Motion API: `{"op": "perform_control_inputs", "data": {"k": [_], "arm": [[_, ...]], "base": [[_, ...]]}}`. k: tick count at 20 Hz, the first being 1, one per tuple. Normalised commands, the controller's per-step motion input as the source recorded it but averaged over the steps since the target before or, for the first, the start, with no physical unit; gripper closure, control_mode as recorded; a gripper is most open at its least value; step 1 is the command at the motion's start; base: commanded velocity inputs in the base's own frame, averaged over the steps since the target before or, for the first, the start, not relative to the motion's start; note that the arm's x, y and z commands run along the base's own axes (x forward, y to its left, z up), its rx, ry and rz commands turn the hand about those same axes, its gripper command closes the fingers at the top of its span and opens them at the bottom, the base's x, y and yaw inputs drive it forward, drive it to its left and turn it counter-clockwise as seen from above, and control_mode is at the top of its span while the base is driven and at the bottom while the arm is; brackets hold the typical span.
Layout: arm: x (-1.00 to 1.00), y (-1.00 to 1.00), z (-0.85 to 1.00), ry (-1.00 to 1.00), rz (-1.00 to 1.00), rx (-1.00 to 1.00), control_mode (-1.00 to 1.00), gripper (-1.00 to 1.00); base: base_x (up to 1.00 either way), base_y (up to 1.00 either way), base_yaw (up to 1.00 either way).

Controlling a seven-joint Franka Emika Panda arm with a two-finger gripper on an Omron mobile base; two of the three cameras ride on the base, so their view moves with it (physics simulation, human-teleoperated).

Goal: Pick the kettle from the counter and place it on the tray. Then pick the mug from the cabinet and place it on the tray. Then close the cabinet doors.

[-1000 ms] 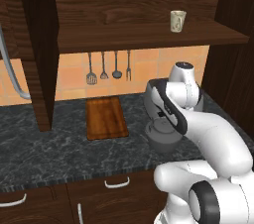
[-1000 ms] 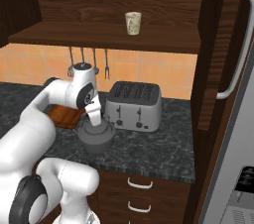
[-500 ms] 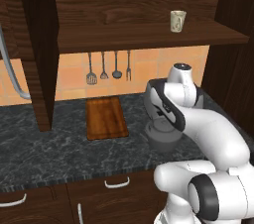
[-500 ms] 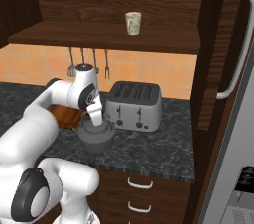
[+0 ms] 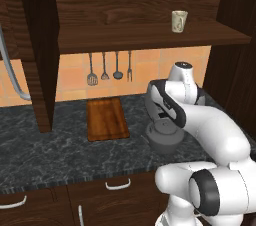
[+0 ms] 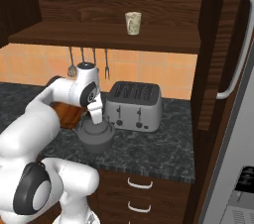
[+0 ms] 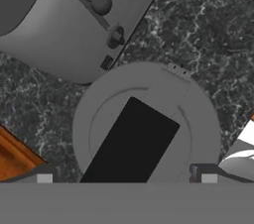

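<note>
The dark-grey kettle stands on the marbled counter, just right of the reddish-brown tray and in front of the toaster. My gripper points straight down at it. In the hand view the gripper is open, with one fingertip on either side of the kettle and its black handle running between them. The cream mug stands on the open cabinet's shelf. A corner of the tray shows at the left of the hand view.
A silver toaster stands right behind the kettle. Utensils hang on the orange tile wall. The cabinet doors stand open at both sides. A cabinet door handle is at the far right.
The arm's lower links have shifted slightly. The hand stays over the kettle and the jaws remain open.
</note>
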Motion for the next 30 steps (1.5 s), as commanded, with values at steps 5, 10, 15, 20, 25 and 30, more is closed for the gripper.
{"op": "perform_control_inputs", "data": {"k": [5, 10, 15, 20, 25, 30], "arm": [[0.06, 0.05, -0.16, 0.06, -0.01, 0.01, -1.00, -1.00], [0.10, 0.14, -0.33, 0.09, -0.01, 0.00, -1.00, -1.00], [0.00, 0.02, -0.12, 0.05, 0.00, -0.01, -1.00, 1.00], [-0.30, 0.02, 0.07, -0.09, 0.00, 0.00, -1.00, 1.00], [-0.30, 0.37, 0.40, -0.17, 0.00, 0.00, -1.00, 1.00], [0.06, 0.65, 0.44, -0.14, 0.00, 0.00, -1.00, 1.00]], "base": [[0.00, 0.00, 0.00], [0.00, 0.00, 0.00], [0.00, 0.00, 0.00], [0.00, 0.00, 0.00], [0.00, 0.00, 0.00], [0.00, 0.00, 0.00]]}}
